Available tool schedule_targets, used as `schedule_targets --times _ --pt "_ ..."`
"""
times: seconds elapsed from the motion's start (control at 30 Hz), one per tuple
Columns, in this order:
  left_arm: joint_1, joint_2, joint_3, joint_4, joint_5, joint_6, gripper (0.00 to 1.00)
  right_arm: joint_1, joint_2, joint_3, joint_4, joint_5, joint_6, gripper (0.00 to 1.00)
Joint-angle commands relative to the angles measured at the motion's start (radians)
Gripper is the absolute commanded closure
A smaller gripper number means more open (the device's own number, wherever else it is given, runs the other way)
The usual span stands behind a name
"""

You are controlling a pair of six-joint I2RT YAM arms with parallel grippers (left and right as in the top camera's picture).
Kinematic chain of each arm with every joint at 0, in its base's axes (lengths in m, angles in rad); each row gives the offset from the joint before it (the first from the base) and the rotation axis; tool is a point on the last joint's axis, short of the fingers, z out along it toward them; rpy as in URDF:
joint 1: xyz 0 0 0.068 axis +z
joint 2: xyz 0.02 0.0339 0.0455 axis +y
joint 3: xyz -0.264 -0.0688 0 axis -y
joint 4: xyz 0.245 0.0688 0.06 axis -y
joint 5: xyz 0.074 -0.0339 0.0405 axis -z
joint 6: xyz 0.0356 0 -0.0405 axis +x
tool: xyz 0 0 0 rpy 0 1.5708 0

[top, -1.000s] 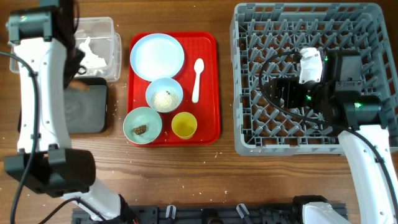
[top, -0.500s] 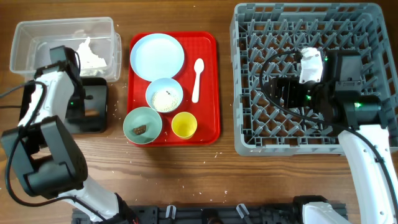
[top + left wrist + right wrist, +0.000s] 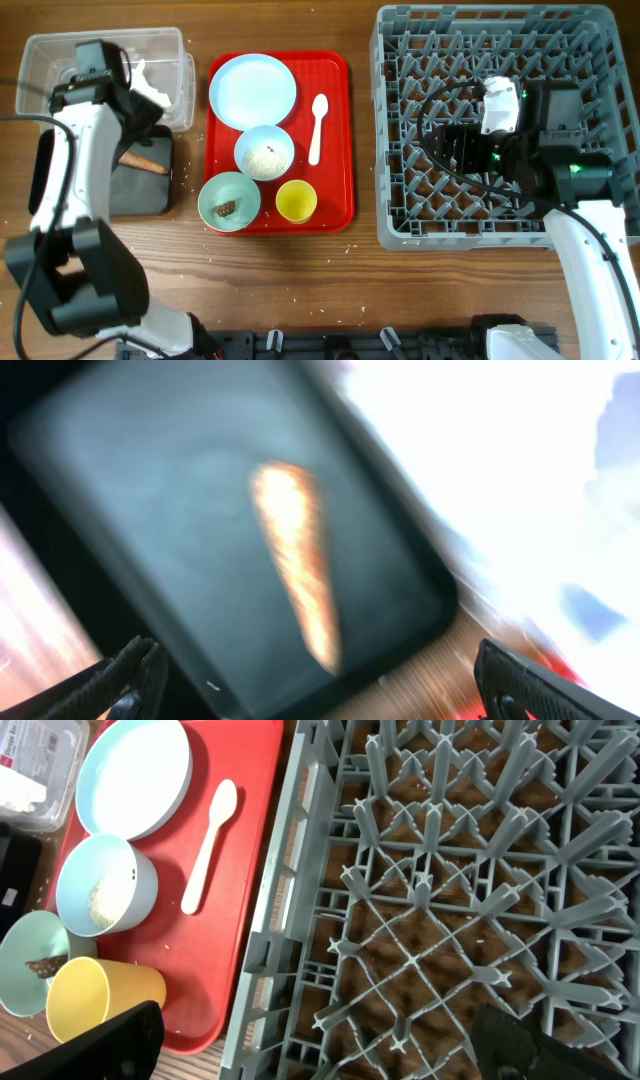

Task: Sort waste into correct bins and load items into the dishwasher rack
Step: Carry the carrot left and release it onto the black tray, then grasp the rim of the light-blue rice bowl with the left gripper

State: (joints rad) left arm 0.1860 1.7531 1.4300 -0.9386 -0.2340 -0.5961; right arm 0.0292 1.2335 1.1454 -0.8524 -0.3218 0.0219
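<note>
From above, the grey dishwasher rack [image 3: 497, 40] fills the right side of the table [image 3: 330, 290] and holds no dishes; the right arm [image 3: 590, 250] reaches over its middle. On the red serving tray [image 3: 335, 150] sit the pale blue plate [image 3: 253, 90] at the back, the small bowl [image 3: 264, 152] with rice grains [image 3: 265, 158] in it, the mint-green bowl [image 3: 229, 200] holding the dark brown chunk [image 3: 227, 208], the yellow cup [image 3: 296, 201] and the white spoon [image 3: 318, 127] beside the plate. At far left the clear tub [image 3: 45, 55] contains crumpled white paper [image 3: 155, 88], and just in front of it the black tray [image 3: 135, 190] carries the carrot-like stick [image 3: 146, 163], lying free. The left arm [image 3: 70, 170] crosses over both bins. The left wrist view is badly smeared: an orange streak, probably the stick, lies on the dark tray, while the left fingers [image 3: 130, 675] show at the bottom corners, spread wide with nothing between them. The right wrist view is sharp: the right fingers [image 3: 95, 1045] are likewise spread wide and bare above the rack's pegs, with the plate, spoon, both bowls and cup visible on the red tray off to the left.
</note>
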Motion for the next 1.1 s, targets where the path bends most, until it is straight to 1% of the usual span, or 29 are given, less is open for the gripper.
schedule_targets --times 0.0,0.17,0.27,0.33,0.37,0.47,0.53,0.67,0.77,0.87,0.9,0.93,1.0,1.07 --pt "-0.159 -0.067 0.019 -0.021 0.288 0.335 0.0 0.003 0.008 0.018 0.002 -0.018 0.008 0.0" --pt "-0.381 -0.049 0.003 -0.024 0.304 0.335 0.03 0.003 0.008 0.018 -0.002 -0.018 0.008 0.0" --pt "-0.475 -0.042 0.003 -0.023 0.296 0.335 0.06 0.003 0.008 0.018 -0.002 -0.018 0.008 0.0" --pt "-0.511 -0.041 0.003 -0.023 0.294 0.335 0.08 0.003 0.008 0.018 -0.002 -0.018 0.008 0.0" --pt "-0.53 -0.04 0.003 -0.026 0.298 0.345 0.07 0.003 0.008 0.018 -0.001 -0.018 0.008 0.0" --pt "-0.568 -0.028 0.002 -0.075 0.308 0.453 0.08 0.003 0.008 0.018 -0.002 -0.018 0.008 0.0" --pt "-0.573 -0.008 0.002 -0.075 0.307 0.467 0.09 0.003 0.008 0.018 0.0 -0.018 0.008 0.0" --pt "-0.573 0.064 0.002 0.033 0.309 0.465 0.09 0.003 0.008 0.018 0.001 -0.018 0.008 0.0" --pt "-0.591 0.138 0.002 0.113 0.308 0.446 0.12 0.003 0.008 0.018 0.0 -0.018 0.008 0.0" --pt "-0.607 0.209 0.002 0.166 0.297 0.396 0.27 0.003 0.008 0.018 -0.001 -0.018 0.008 0.0" --pt "-0.61 0.227 0.002 0.175 0.292 0.38 0.3 0.003 0.008 0.018 -0.002 -0.018 0.008 0.0" --pt "-0.612 0.256 0.002 0.186 0.289 0.351 0.36 0.003 0.008 0.018 -0.002 -0.018 0.008 0.0" --pt "-0.614 0.299 0.002 0.19 0.285 0.314 0.52 0.003 0.008 0.018 -0.002 -0.018 0.008 0.0" --pt "-0.614 0.311 0.002 0.191 0.285 0.294 0.59 0.003 0.008 0.018 -0.002 -0.018 0.008 0.0"
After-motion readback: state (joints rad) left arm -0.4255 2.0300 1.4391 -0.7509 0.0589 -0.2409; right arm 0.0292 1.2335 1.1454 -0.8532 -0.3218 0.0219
